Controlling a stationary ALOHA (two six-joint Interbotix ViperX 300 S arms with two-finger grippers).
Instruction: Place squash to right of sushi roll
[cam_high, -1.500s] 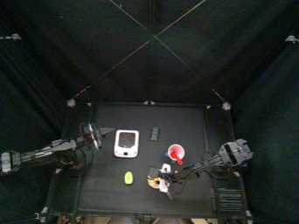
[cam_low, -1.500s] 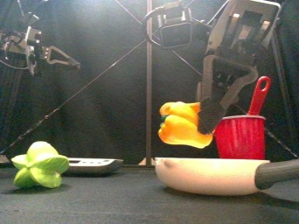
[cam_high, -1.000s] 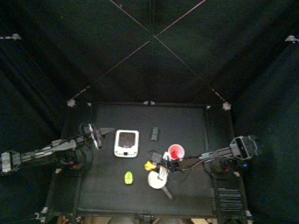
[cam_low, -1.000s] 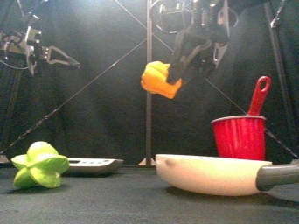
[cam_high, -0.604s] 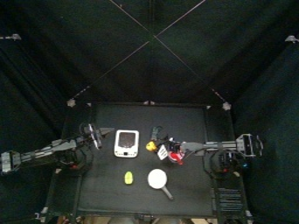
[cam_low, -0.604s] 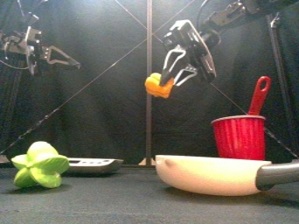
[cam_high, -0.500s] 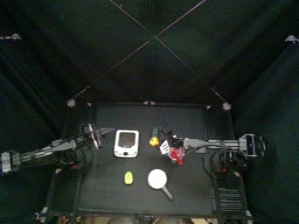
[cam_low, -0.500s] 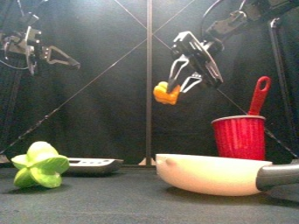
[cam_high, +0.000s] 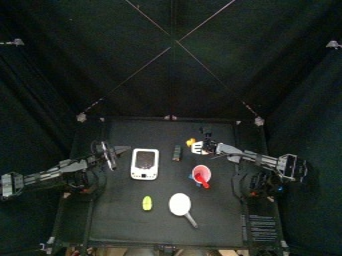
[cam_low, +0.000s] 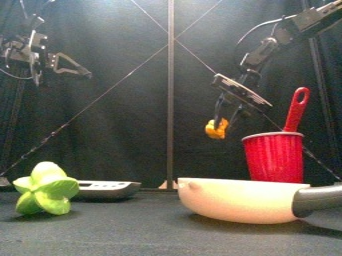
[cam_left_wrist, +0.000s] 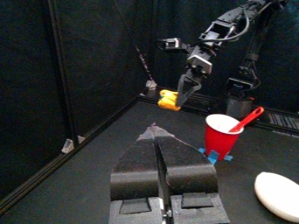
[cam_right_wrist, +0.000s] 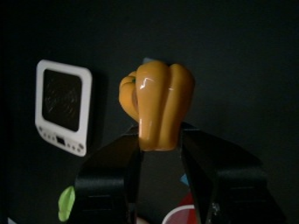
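Note:
The squash (cam_high: 203, 146) is orange-yellow and hangs in my right gripper (cam_high: 207, 147), which is shut on it above the table's back middle. In the front view the squash (cam_low: 215, 128) hangs under the right gripper (cam_low: 225, 112), left of the red cup (cam_low: 278, 157). The right wrist view shows the squash (cam_right_wrist: 158, 109) between the jaws. The sushi roll (cam_high: 175, 152), a tiny dark piece, lies just left of the squash in the top view. My left gripper (cam_left_wrist: 156, 140) is shut and empty, resting at the table's left (cam_high: 106, 152).
A white device (cam_high: 146, 163) lies left of the sushi roll. The red cup (cam_high: 202, 176) holds a red spoon (cam_low: 295, 105). A white frying pan and a yellow-green lump (cam_high: 147, 203) lie near the front. Black curtains surround the table.
My right gripper has carried the squash from above the white frying pan at the front back past the red cup, and has come up beside the sushi roll. The left arm has not moved.

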